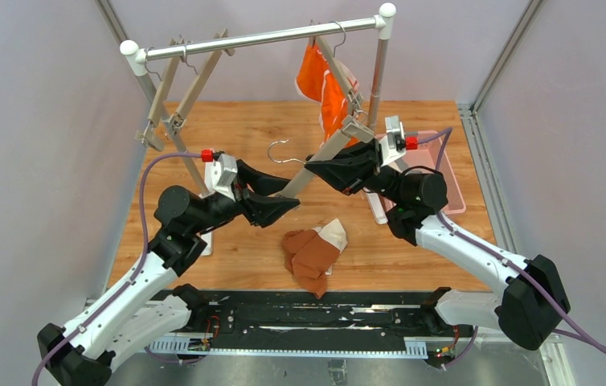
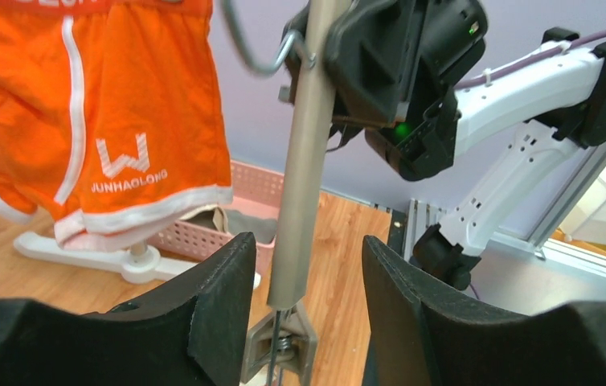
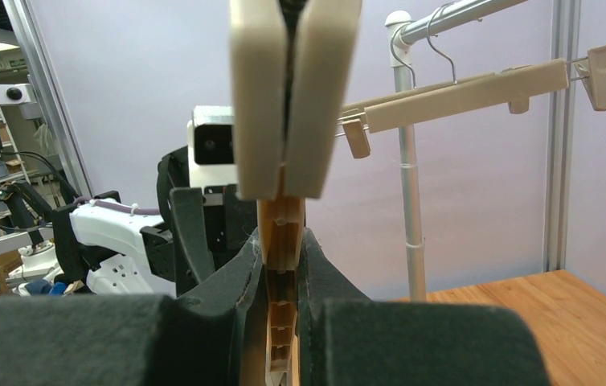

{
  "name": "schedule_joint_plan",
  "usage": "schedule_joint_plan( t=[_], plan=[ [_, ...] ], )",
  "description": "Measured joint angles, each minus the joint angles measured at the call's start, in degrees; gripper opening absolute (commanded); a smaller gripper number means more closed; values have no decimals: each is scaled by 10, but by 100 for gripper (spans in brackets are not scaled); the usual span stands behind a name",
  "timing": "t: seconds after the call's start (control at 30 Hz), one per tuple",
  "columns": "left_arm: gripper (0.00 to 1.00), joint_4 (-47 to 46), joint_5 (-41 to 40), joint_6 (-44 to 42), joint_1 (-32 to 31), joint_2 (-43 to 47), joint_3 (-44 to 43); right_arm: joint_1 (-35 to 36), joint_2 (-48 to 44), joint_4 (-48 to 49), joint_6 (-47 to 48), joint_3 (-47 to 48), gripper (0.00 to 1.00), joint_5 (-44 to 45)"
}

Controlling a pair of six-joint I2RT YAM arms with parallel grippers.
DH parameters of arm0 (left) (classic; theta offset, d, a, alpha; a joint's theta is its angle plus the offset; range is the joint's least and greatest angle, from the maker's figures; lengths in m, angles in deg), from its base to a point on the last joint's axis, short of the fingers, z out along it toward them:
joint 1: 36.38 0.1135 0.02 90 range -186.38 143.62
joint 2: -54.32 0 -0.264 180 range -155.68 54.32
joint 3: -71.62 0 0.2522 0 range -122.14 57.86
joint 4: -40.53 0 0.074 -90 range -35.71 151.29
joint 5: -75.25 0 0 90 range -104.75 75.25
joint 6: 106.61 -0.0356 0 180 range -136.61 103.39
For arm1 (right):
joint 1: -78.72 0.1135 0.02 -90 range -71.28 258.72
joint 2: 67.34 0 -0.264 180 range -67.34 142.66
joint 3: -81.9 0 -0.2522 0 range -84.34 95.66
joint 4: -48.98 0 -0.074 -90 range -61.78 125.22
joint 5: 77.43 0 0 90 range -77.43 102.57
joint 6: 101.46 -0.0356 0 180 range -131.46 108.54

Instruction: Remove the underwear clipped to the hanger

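The orange briefs (image 1: 325, 84) hang clipped to a hanger on the rail (image 1: 260, 38), and the rust-brown briefs (image 1: 313, 253) lie crumpled on the worktop (image 1: 235, 137). The right pincer (image 3: 284, 265) is clamped on a bare hanger (image 1: 333, 147). The left pincer (image 2: 308, 273) stands apart around its lower end, gripping nothing. The cloth looks light, limp and stretchy, so I judge the best hold is a pinch on the waistband just beside a clip, drawn gently downward

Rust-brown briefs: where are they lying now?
In the top view, the rust-brown briefs lie crumpled on the table, centre, near its front edge, below the tilted hanger.
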Motion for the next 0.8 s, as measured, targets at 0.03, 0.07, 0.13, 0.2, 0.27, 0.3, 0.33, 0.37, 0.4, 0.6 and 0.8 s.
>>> schedule_joint_plan(
  t=[0.03,0.07,0.13,0.2,0.27,0.3,0.33,0.37,0.4,0.6,0.8],
  plan=[
    [56,-2,0,0,0,1,-5,0,0,-1,0,0,1,0],
    [56,-4,0,0,0,2,-9,0,0,-3,0,0,1,0],
    [55,-9,0,0,0,1,-16,1,0,-6,1,0,1,0],
    [54,-12,0,0,0,0,-19,2,0,-9,1,0,1,0],
    [50,-17,0,0,0,-5,-19,3,0,-11,2,0,1,-1],
    [48,-19,1,1,0,-10,-19,3,0,-11,2,0,1,0],
    [45,-22,2,2,0,-15,-19,4,0,-11,2,0,1,-1],
    [41,-26,4,4,0,-23,-19,5,0,-11,2,0,1,-1],
    [32,-28,7,7,0,-30,-19,6,0,-11,2,0,1,-1],
    [0,-44,44,16,0,-55,-25,9,-1,-11,1,0,5,0],
    [0,-33,56,24,-1,-51,-42,12,-32,-60,27,-7,57,4]
  ],
)
